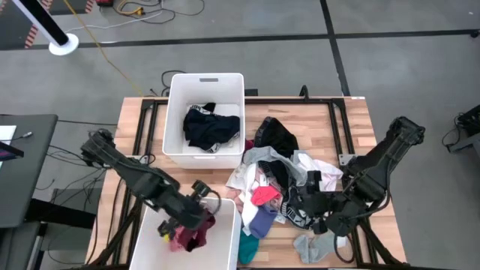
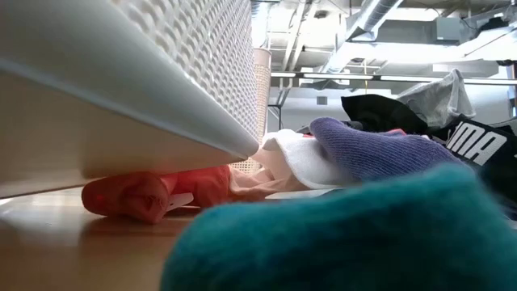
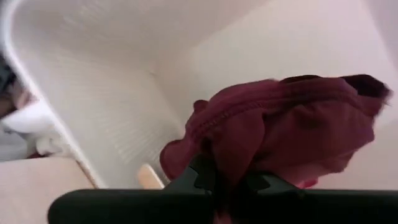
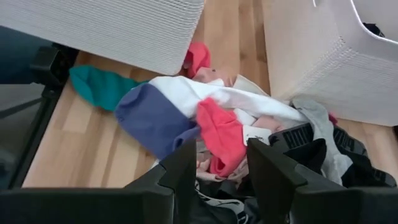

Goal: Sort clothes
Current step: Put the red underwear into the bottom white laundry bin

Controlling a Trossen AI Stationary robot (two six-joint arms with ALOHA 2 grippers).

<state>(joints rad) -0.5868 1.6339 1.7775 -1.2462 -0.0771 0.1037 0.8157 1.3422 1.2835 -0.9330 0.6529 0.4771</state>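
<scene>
A heap of clothes in black, white, grey, pink and blue lies on the table's right half. My left gripper is over the near white bin, shut on a maroon garment. My right gripper is part open, well above the heap. Its fingers touch nothing; a pink piece lies beyond them. A blue-and-white garment and a teal sock lie beyond it. The far white bin holds black clothes. My left gripper pinches a bunched fold of the maroon garment between its two fingers. The garment is lifted and spreads beyond the fingers inside the near bin, slack. The cloth hides the fingertips, so one layer or several cannot be told.
The near bin's wall stands close to the heap, with a pink-red piece lying at its foot. A grey sock and the teal sock lie near the table's front edge. Bare wood shows at the far right.
</scene>
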